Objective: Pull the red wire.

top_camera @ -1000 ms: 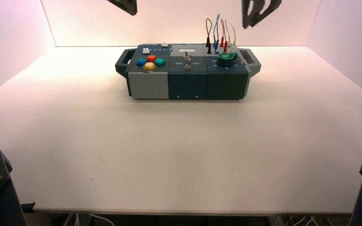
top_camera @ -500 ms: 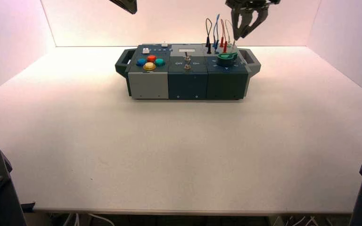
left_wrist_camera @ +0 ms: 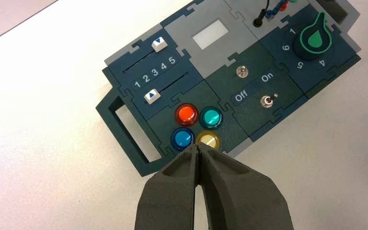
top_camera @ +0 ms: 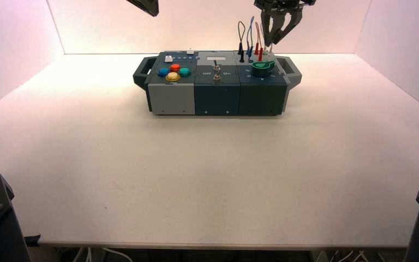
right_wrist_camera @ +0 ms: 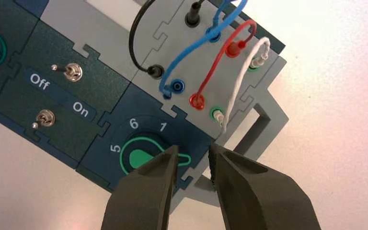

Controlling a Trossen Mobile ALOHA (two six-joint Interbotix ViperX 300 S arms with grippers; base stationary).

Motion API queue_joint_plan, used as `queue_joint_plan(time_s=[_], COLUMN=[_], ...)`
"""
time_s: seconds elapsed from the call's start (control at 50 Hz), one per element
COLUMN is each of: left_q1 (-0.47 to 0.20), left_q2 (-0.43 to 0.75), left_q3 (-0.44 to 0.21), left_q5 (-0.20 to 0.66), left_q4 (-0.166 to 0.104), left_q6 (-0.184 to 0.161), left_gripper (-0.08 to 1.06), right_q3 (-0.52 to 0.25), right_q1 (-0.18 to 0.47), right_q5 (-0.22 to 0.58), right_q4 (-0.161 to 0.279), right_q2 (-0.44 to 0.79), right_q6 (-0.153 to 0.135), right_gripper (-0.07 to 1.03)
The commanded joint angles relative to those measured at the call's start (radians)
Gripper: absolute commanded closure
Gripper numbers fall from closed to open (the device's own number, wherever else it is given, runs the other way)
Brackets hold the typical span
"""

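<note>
A: Where is the thin red looped wire point(right_wrist_camera: 219, 61) seen?
B: At the far right corner of the dark blue-and-grey control box point(top_camera: 216, 90), on the white surface point(top_camera: 207, 174). Both red plugs are seated in the grey panel, between the blue looped wire point(right_wrist_camera: 197, 49) and the white looped wire point(right_wrist_camera: 242, 79).

A: And the right pincer point(top_camera: 276, 36)?
B: It is held above the wire group, fingers parted, nothing gripped. In the right wrist view its tips point(right_wrist_camera: 191, 154) are seen over the green rotary knob point(right_wrist_camera: 141, 158), apart from the red wire.

A: The left pincer point(left_wrist_camera: 199, 148)?
B: It is raised at the far left, fingers pressed together, empty, over the four round coloured buttons point(left_wrist_camera: 195, 127).
</note>
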Motion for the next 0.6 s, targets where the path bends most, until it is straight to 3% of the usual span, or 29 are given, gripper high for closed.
queue_joint_plan(time_s=[0.02,0.6], left_q1=[0.0,0.0], left_q2=[-0.006,-0.011], left_q3=[-0.026,-0.028], left_q5=[-0.003,0.003], left_q4=[0.003,0.005], left_q6=[0.005,0.005], left_gripper=[1.01,1.01], right_q3=[-0.057,-0.179], right_q1=[0.008,0.008], right_q5=[0.011,0.057], right_q4=[0.003,-0.002], right_q2=[-0.008,0.1], right_q6=[-0.008,-0.008], right_gripper=[0.6,0.6])
